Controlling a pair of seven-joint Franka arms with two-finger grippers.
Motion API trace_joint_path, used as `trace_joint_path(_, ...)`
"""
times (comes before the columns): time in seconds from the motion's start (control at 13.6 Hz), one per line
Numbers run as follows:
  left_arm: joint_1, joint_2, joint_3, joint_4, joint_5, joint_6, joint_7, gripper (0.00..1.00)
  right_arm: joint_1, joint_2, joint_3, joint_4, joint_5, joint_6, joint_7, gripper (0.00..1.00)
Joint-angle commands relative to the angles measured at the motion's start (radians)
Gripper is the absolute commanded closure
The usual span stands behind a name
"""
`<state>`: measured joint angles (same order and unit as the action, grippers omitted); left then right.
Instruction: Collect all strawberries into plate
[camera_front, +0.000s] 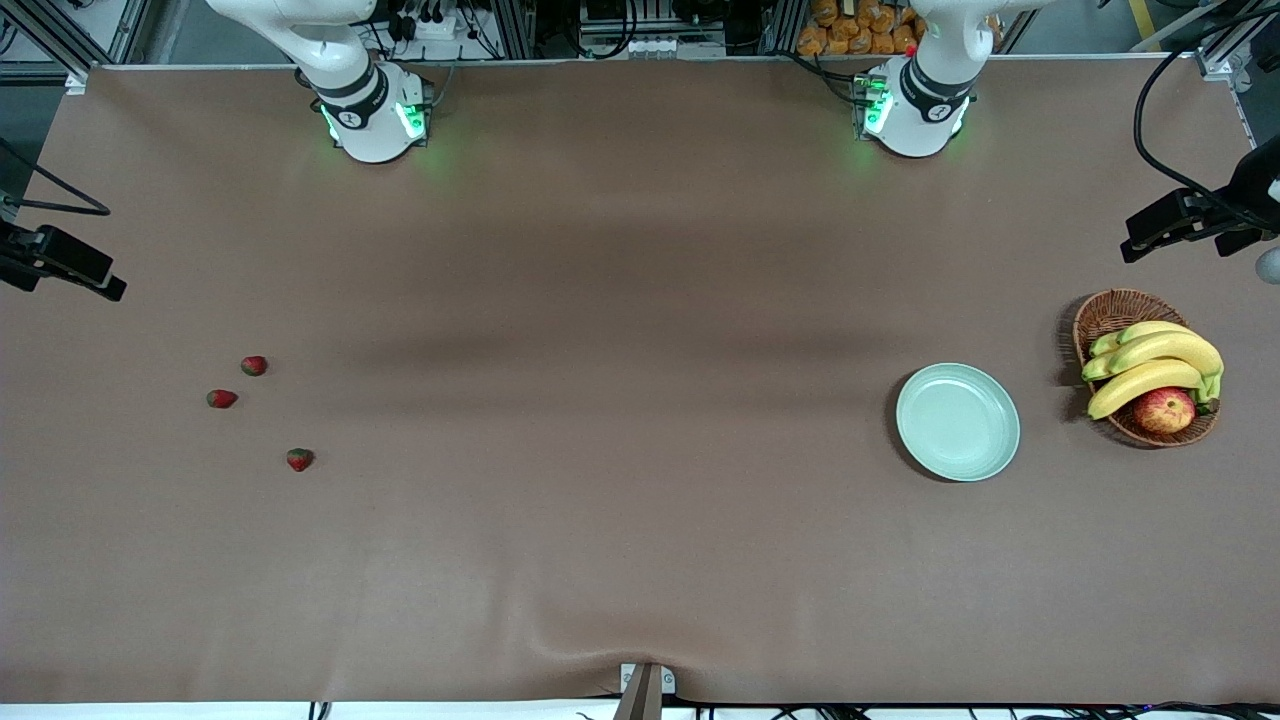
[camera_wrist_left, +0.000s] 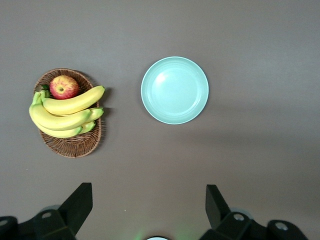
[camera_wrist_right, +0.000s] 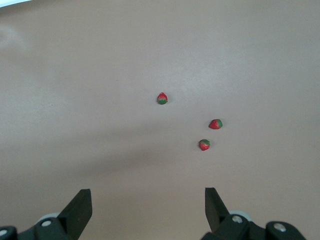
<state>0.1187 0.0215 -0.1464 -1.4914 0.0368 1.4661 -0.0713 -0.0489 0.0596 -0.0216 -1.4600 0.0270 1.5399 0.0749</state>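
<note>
Three strawberries lie apart on the brown table toward the right arm's end: one, one, and one nearest the front camera. They also show in the right wrist view. The pale mint-green plate sits empty toward the left arm's end and shows in the left wrist view. My right gripper is open and empty, high over bare table short of the strawberries. My left gripper is open and empty, high over bare table short of the plate. Both hands show in the front view.
A brown wicker basket with bananas and a red-yellow apple stands beside the plate at the left arm's end; it also shows in the left wrist view. My black grippers hang at both table ends.
</note>
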Motion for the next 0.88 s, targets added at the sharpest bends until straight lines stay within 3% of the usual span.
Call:
trace_joint_path(0.0,-0.002,-0.006,-0.012,0.006,0.028,-0.018,0.011,0.00,-0.019,0.002,0.011,-0.008,0.017,-0.006,0.002,0.00)
trace_joint_path(0.44,-0.005,-0.008,-0.032,0.005,0.026,-0.018,-0.001,0.00,-0.057,0.066,0.009,-0.031,0.014,0.009,-0.001,0.00)
trace_joint_path(0.81,0.001,-0.003,-0.030,0.000,0.020,-0.018,0.007,0.00,-0.169,0.137,0.009,-0.135,0.008,0.176,-0.115,0.00)
